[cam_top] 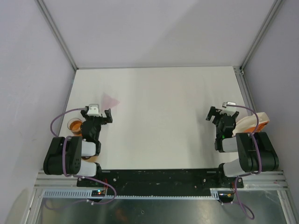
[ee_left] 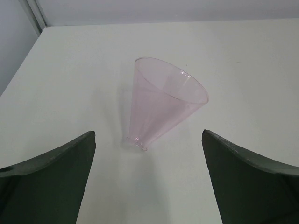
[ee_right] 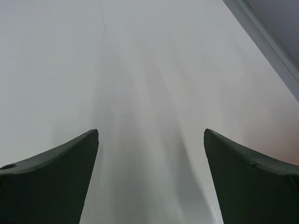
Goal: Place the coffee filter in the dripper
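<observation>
The coffee filter [ee_left: 161, 105], a pale-pink cone, lies on its side on the white table, its narrow tip toward my left gripper [ee_left: 148, 135]. That gripper is open, and the filter's tip rests just ahead of the gap between its dark fingers. From above, the coffee filter [cam_top: 111, 101] sits just beyond my left gripper [cam_top: 98, 112]. The dripper [cam_top: 74, 125], translucent orange, stands left of my left arm, partly hidden by it. My right gripper [cam_top: 219, 114] is open over bare table at the right, and the right gripper [ee_right: 151, 131] has nothing between its fingers.
A white-and-orange packet [cam_top: 256, 122] lies at the table's right edge beside my right arm. Grey walls and metal frame posts [cam_top: 56, 32] enclose the white table [cam_top: 163, 116] on three sides.
</observation>
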`<state>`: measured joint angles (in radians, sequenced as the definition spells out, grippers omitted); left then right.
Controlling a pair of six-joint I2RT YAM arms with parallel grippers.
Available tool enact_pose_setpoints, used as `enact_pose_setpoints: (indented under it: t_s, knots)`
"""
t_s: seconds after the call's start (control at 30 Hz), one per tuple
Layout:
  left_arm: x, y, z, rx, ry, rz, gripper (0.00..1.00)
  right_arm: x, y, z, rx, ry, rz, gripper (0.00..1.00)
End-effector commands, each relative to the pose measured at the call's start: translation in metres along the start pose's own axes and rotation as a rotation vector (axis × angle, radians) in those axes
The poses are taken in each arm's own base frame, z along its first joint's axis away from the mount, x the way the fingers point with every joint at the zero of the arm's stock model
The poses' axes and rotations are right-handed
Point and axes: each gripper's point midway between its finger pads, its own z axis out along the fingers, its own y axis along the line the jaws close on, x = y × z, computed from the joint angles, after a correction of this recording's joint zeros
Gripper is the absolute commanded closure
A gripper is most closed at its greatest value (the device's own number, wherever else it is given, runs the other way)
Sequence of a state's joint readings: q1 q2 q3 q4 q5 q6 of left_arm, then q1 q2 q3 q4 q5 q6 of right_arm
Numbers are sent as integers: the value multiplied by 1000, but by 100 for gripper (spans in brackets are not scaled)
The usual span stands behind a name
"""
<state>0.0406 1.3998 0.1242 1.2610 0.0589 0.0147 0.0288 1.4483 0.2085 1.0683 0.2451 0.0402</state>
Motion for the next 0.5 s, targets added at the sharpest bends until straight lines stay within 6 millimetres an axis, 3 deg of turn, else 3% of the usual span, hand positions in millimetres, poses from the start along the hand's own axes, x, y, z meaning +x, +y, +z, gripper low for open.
enact_pose_setpoints:
  t_s: [0.0, 0.1, 0.27, 0.47]
  knots:
    - [-15, 3, 7, -12, -46, -4, 0, -15, 3, 5, -12, -49, 8, 1]
    - [-15, 3, 7, -12, -46, -4, 0, -19, 7, 4, -36, -58, -4, 1]
    - [-15, 2, 6, -7, -47, -4, 0, -42, 25, -2, -69, -64, -81, 1]
    - [-32, -3, 19, 33, 5, -2, 0, -84, 82, -25, -280, -75, -112, 1]
